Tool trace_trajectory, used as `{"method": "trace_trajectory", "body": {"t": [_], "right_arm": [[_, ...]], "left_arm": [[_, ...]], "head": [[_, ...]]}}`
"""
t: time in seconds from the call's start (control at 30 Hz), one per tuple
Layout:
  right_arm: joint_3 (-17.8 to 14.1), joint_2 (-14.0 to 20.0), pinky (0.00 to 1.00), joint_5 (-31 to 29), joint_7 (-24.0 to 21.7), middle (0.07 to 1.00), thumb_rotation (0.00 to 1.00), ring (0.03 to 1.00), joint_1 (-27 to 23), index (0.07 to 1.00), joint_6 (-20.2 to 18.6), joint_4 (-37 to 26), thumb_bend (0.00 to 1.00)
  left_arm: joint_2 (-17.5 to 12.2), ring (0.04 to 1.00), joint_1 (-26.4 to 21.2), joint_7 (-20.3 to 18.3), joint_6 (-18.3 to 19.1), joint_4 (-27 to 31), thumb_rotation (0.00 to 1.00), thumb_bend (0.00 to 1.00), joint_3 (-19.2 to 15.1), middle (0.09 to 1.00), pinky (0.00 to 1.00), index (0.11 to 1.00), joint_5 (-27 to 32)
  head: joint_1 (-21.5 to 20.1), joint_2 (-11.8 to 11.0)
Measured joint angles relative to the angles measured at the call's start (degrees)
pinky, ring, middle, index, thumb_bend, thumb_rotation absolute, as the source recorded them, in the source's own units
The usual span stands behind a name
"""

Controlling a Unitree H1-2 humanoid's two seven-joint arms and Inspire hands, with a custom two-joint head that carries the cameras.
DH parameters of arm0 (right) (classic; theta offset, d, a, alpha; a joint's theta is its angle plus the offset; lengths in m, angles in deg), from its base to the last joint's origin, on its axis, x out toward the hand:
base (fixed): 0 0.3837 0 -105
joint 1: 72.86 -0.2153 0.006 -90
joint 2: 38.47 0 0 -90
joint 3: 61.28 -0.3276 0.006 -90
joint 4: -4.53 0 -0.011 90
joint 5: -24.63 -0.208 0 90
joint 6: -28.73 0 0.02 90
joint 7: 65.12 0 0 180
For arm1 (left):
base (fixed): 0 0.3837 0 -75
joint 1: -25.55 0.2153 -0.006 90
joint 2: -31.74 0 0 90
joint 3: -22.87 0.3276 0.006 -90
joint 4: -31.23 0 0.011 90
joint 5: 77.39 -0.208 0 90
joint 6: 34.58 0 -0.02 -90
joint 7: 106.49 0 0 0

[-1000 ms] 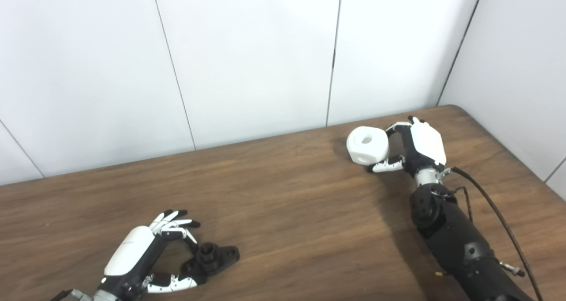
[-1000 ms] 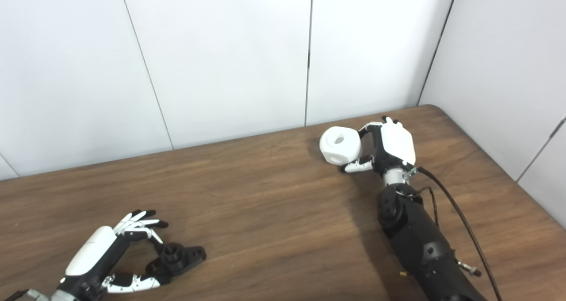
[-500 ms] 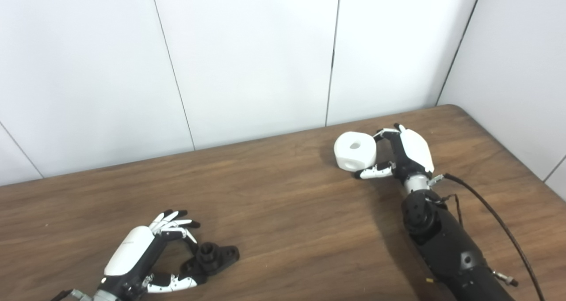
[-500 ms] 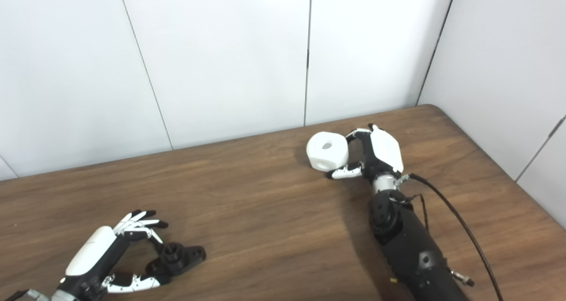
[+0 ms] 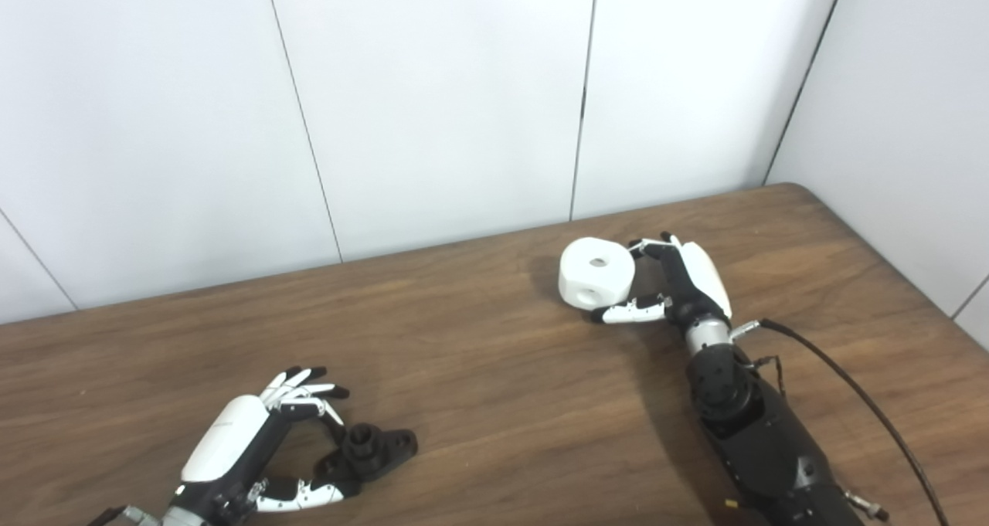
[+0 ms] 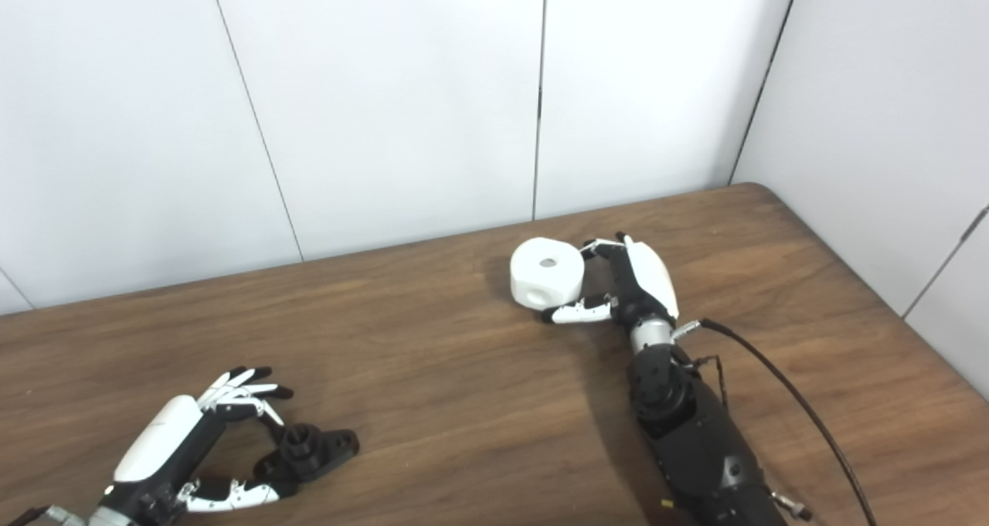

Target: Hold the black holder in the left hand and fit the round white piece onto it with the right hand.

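The black holder [image 5: 375, 450] lies on the wooden table [image 5: 494, 356] at the front left. My left hand [image 5: 247, 441] holds it. Its thumb reaches under the holder's near end and its index finger closes on it against the thumb. The round white piece [image 5: 596, 273], with a hole on top and another in its side, is held between the thumb and fingers of my right hand [image 5: 684, 286], a little right of centre and just above the table. The right eye view shows the same holder [image 6: 313, 449] and white piece [image 6: 547, 273].
White wall panels stand close behind the table's far edge and along its right side. A black cable [image 5: 865, 402] runs from my right wrist across the table's right part. Bare wood lies between the two hands.
My right hand has carried the white piece to the left and a little nearer, turning so its top hole faces more upward. The left hand and the holder have not moved.
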Motion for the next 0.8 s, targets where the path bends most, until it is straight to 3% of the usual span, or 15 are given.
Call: {"method": "trace_trajectory", "body": {"t": [0.43,0.8], "right_arm": [[2.08,-1.67,1.0,-1.35,-6.96,0.821,0.15,0.99,1.99,0.484,-1.24,-10.08,0.52],[6.71,-2.18,1.0,0.5,-13.75,0.832,0.16,0.987,2.36,0.484,-3.52,-18.1,0.52]], "left_arm": [[0.06,0.942,-0.38,0.8,-0.81,-1.24,0.05,0.52,0.4,0.8,1.0,0.483,-0.19],[0.18,0.946,-0.76,1.81,-0.87,-1.49,0.05,0.52,1.37,0.801,1.0,0.483,-0.94]], "head": [[1.58,0.26],[3.69,0.79]]}}
